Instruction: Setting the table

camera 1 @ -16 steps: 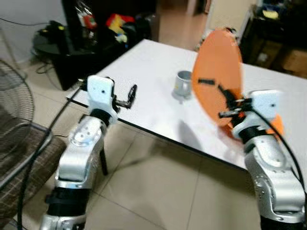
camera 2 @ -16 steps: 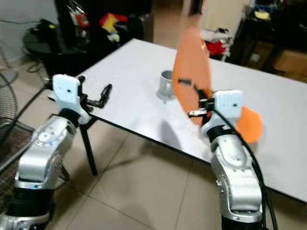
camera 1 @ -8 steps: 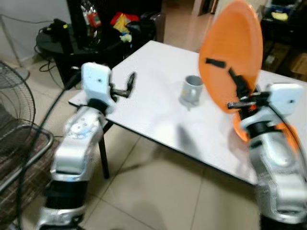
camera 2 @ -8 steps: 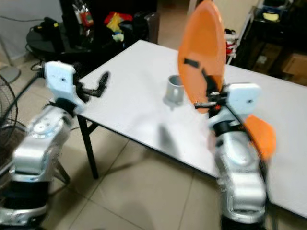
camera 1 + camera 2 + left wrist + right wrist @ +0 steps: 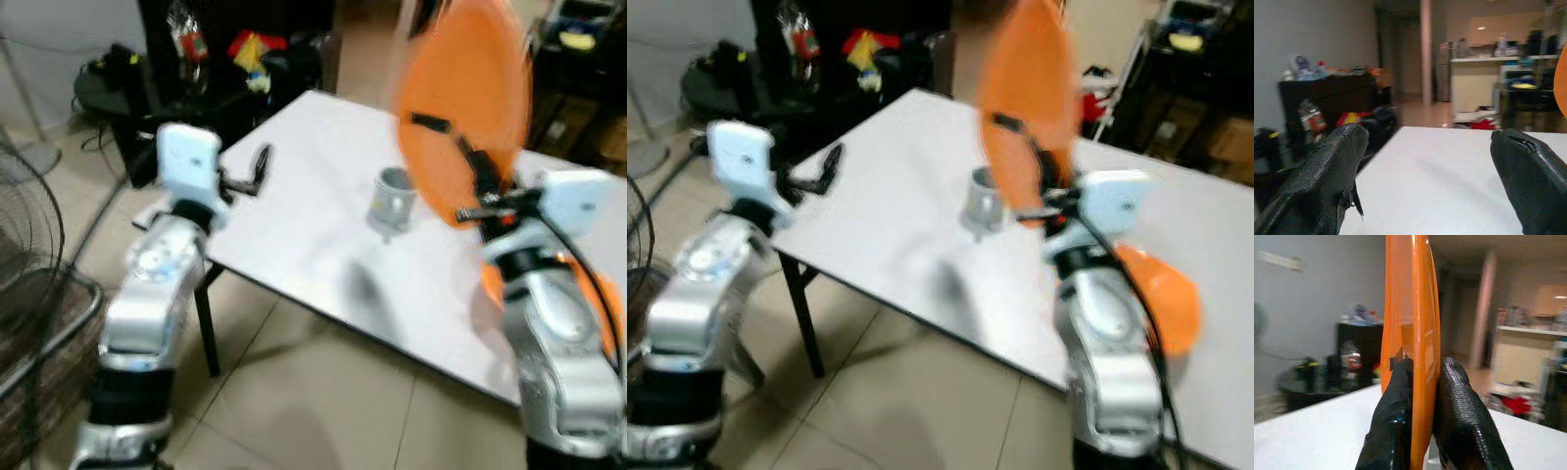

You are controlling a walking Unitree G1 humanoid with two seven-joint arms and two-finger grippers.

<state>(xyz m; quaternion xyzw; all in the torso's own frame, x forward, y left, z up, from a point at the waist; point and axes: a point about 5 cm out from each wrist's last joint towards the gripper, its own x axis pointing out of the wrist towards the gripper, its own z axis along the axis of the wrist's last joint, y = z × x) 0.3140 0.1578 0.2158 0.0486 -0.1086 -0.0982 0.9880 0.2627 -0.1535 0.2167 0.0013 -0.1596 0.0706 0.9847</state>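
The robot stands at the near edge of a white table [image 5: 294, 196], both arms raised in front of it. The right gripper [image 5: 1422, 382] is clamped on an orange plate [image 5: 465, 108], one black finger pressed to each face of it, and holds the plate on edge, nearly upright, above the table at about one o'clock from where the robot stands. The plate is blurred in the head views. In the right wrist view its thin rim runs straight up between the two fingers [image 5: 1464, 426].

A small grey metal cup [image 5: 393, 196] sits upright on the table at roughly twelve o'clock, just beside and below the plate's lower edge as seen from the head; I cannot tell how far apart they really are. A second orange shape [image 5: 1161, 294] lies low by the right arm at about two o'clock, too blurred to make out clearly.

The left gripper [image 5: 257, 168] hovers over the table's left corner at about ten o'clock, its fingers spread wide apart with nothing between them; the left wrist view looks across bare tabletop.

Beyond the table at eleven o'clock stands a dark cabinet [image 5: 225, 59] with cluttered, colourful items around it. A wire fan guard [image 5: 29, 215] is at nine o'clock on the tiled floor [image 5: 323, 392].
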